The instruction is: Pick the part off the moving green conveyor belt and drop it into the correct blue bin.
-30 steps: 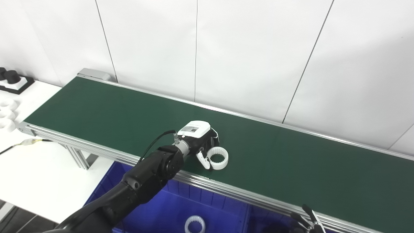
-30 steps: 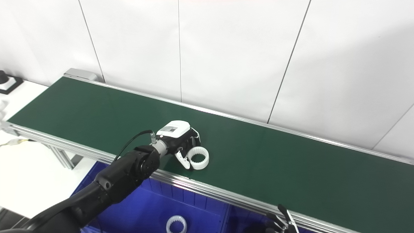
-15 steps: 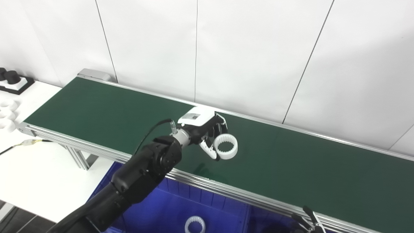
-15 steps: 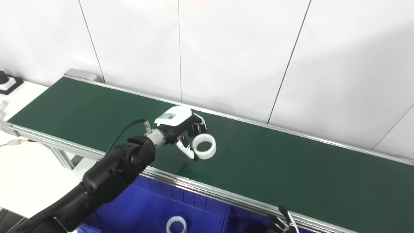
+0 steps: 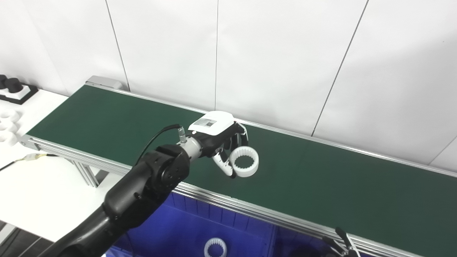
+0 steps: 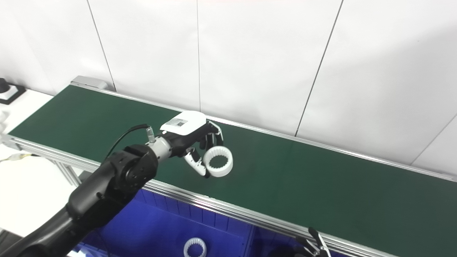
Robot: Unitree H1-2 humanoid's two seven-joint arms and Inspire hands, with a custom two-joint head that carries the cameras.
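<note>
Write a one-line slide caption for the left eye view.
Left hand holds a white toothed ring above the green conveyor belt, with a matching ring already in the blue bin below.

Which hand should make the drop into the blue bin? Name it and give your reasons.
Left. The left hand is already shut on the white toothed ring, held above the green conveyor belt, and the blue bin lies just below it. Only the fingertips of the right hand show at the bottom edge.

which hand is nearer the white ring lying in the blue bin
Left. The right hand sits at the belt's near edge, well to the right of the binned ring; the left hand is above the belt.
</note>
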